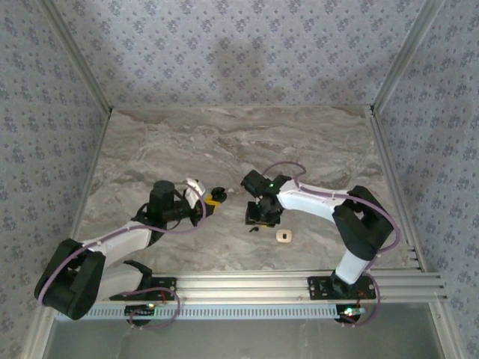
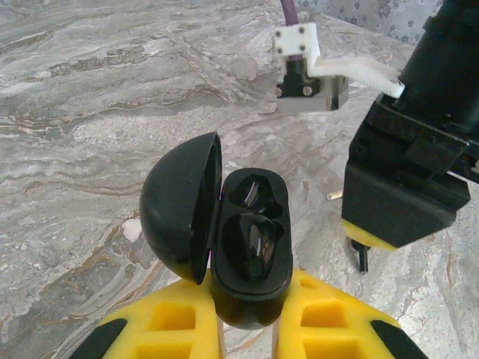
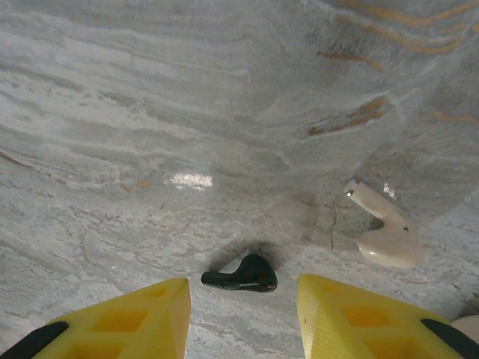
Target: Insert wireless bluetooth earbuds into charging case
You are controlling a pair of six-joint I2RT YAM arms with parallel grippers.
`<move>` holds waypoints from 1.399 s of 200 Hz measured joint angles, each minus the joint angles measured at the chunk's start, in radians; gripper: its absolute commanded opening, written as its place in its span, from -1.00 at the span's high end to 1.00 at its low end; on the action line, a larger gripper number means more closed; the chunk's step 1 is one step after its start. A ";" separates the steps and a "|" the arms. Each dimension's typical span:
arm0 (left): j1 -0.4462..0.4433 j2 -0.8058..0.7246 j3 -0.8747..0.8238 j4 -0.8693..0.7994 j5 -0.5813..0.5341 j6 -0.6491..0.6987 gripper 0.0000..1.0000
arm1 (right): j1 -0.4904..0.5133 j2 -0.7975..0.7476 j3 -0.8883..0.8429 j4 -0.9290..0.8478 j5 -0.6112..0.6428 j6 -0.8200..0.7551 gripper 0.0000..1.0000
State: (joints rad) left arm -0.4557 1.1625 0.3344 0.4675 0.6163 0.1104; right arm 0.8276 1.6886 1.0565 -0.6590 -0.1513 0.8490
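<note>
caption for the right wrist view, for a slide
Open right gripper poised over a black earbud lying on the marble table, a beige earbud nearby.

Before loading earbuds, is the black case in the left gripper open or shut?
Open. In the left wrist view the black case has its lid swung aside, exposing the inner wells.

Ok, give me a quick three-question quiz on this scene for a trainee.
1. True or false: the case held by the left tool has its lid shut.
2. What lies on the table inside the open right tool? A) black earbud B) screw C) coin
3. What colour is the other earbud nearby?
Key: 1 false; 2 A; 3 pale beige.
</note>
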 measured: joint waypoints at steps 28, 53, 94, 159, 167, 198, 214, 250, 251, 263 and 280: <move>0.006 -0.010 -0.005 0.000 0.000 0.000 0.79 | 0.026 0.000 0.000 -0.005 -0.009 0.027 0.11; 0.006 -0.010 -0.005 -0.001 0.003 0.000 0.79 | 0.052 -0.006 -0.025 0.012 -0.020 0.063 0.10; 0.006 -0.011 -0.005 0.000 0.004 0.000 0.79 | 0.063 -0.006 -0.049 0.041 -0.029 0.100 -0.02; 0.011 -0.040 -0.005 -0.014 0.003 0.000 0.79 | 0.055 0.023 -0.051 0.099 -0.002 0.097 0.04; 0.011 -0.045 -0.005 -0.018 0.003 0.000 0.79 | 0.053 0.023 -0.051 0.106 0.007 0.094 0.05; 0.011 -0.058 -0.005 -0.027 0.003 0.000 0.79 | 0.041 0.023 -0.048 0.126 0.028 0.077 0.05; 0.011 -0.058 -0.005 -0.031 0.003 0.000 0.79 | 0.035 0.024 -0.039 0.117 0.034 0.066 0.05; 0.011 -0.058 -0.005 -0.038 0.003 0.000 0.79 | 0.031 0.024 0.027 -0.018 0.041 -0.024 0.05; 0.011 -0.058 -0.005 -0.038 0.003 0.000 0.79 | 0.031 0.024 0.029 -0.021 0.042 -0.029 0.05; 0.011 -0.058 -0.005 -0.040 0.003 0.000 0.79 | 0.027 0.024 0.066 -0.076 0.051 -0.078 0.05; 0.011 -0.058 -0.005 -0.043 0.003 0.000 0.79 | 0.021 0.028 0.125 -0.145 0.055 -0.193 0.05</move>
State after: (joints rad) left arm -0.4446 1.1046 0.3298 0.4248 0.6197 0.1108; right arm 0.8486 1.7164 1.1816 -0.8036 -0.0959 0.6556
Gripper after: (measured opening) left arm 0.173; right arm 0.476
